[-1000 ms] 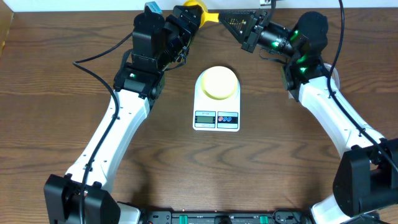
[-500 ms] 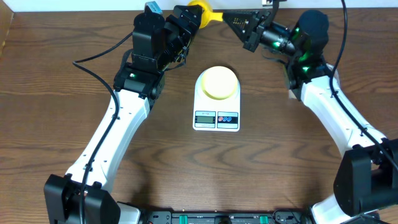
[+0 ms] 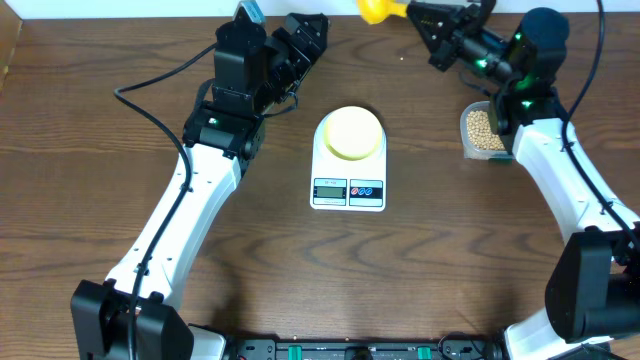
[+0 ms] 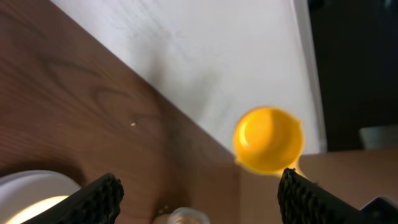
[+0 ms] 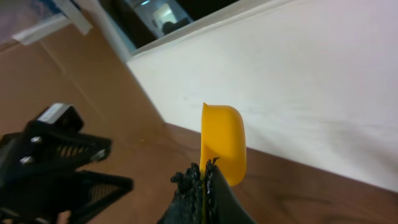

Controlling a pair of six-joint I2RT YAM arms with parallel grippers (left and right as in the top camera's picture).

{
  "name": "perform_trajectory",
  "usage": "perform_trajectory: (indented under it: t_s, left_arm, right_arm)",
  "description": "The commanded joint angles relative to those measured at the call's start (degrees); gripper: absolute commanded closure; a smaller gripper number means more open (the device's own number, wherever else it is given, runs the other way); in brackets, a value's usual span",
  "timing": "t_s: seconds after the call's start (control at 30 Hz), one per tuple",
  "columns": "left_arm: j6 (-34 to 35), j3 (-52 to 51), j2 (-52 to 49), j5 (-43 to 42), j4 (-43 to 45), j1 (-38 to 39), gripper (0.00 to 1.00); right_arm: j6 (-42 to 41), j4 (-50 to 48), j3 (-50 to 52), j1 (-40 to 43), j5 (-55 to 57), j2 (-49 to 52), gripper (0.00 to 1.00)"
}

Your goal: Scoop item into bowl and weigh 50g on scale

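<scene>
The white scale (image 3: pixel 348 165) sits mid-table with the pale yellow bowl (image 3: pixel 351 132) on its platform; the bowl's edge shows in the left wrist view (image 4: pixel 31 202). My right gripper (image 3: pixel 420 16) is shut on the handle of a bright yellow scoop (image 3: pixel 375 9), held at the table's far edge; the scoop shows in the right wrist view (image 5: pixel 224 143) and the left wrist view (image 4: pixel 268 139). Tan beans (image 3: pixel 481 128) fill a clear tub (image 3: pixel 466 146) by the right arm. My left gripper (image 3: pixel 308 30) is open and empty, left of the scoop.
A white wall (image 4: pixel 205 56) borders the table's far edge. A black cable (image 3: pixel 150 105) trails along the left arm. The left gripper's fingers show in the right wrist view (image 5: pixel 62 168).
My right gripper has carried the yellow scoop to the right, away from the left gripper, which has let it go. The tub of beans is now uncovered.
</scene>
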State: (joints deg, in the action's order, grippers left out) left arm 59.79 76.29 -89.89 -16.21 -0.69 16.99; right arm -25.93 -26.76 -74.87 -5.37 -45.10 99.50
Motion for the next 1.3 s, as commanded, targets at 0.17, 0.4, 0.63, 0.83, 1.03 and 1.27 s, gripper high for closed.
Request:
perform_trajectory:
  t_s: [0.17, 0.4, 0.63, 0.83, 1.03, 1.27]
  left_arm:
    - [-15.17, 0.15, 0.72, 0.37, -2.99, 0.07, 0.18]
    - [-32.98, 0.15, 0.72, 0.33, -8.76, 0.07, 0.18]
    - [-47.6, 0.15, 0.72, 0.37, -17.55, 0.07, 0.18]
    - [-48.63, 0.15, 0.72, 5.03, -21.77, 0.07, 0.18]
    - [-48.63, 0.15, 0.72, 11.41, -23.71, 0.07, 0.18]
    - [-48.68, 0.17, 0.81, 7.74, -23.63, 0.09, 0.18]
  right_arm:
    - [6.21, 1.86, -1.03, 3.72, 5.33, 0.26, 0.99]
    - [9.35, 5.25, -1.03, 5.79, 7.54, 0.26, 0.99]
    - [10.4, 7.34, -1.03, 7.21, 7.52, 0.26, 0.99]
    - [11.43, 9.31, -1.03, 7.37, 7.5, 0.26, 0.99]
    - [12.11, 10.82, -1.03, 7.37, 7.52, 0.26, 0.99]
    - [12.31, 11.45, -1.03, 7.37, 7.5, 0.26, 0.99]
